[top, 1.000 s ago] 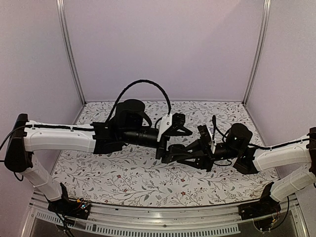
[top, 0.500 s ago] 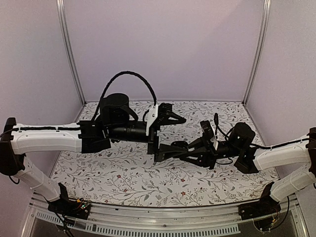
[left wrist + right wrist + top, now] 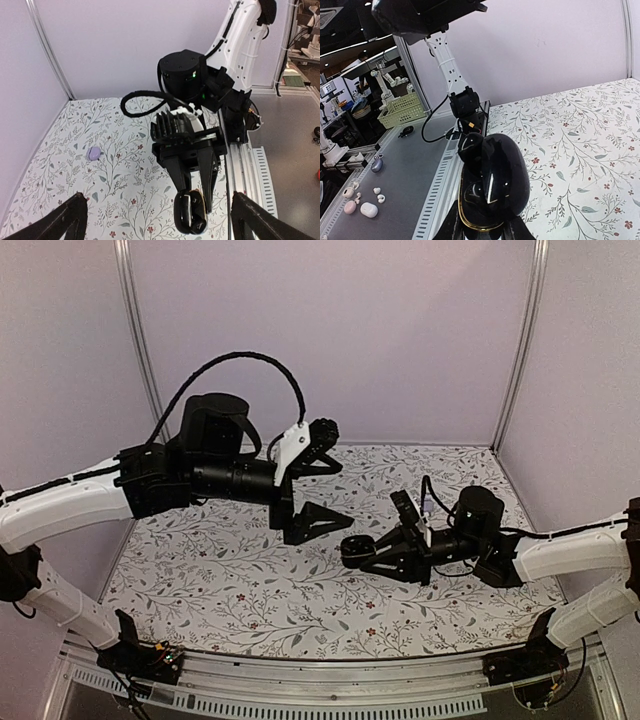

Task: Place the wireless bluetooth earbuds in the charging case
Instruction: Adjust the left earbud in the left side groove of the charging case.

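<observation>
Your left gripper (image 3: 345, 492): spread wide, empty, raised over the cloth (image 3: 250, 590). Your right gripper (image 3: 360, 552): clamped tight on the case (image 3: 494, 176), apart from the left.

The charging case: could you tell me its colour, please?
The charging case is glossy black; the right wrist view shows it best.

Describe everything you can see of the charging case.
The charging case is a small, rounded, glossy black shell, plastic by its look, with a thin gold-coloured rim low down. The right pincer is shut on it from both sides, out over the patterned cloth. Whether its lid is open I cannot tell.
</observation>
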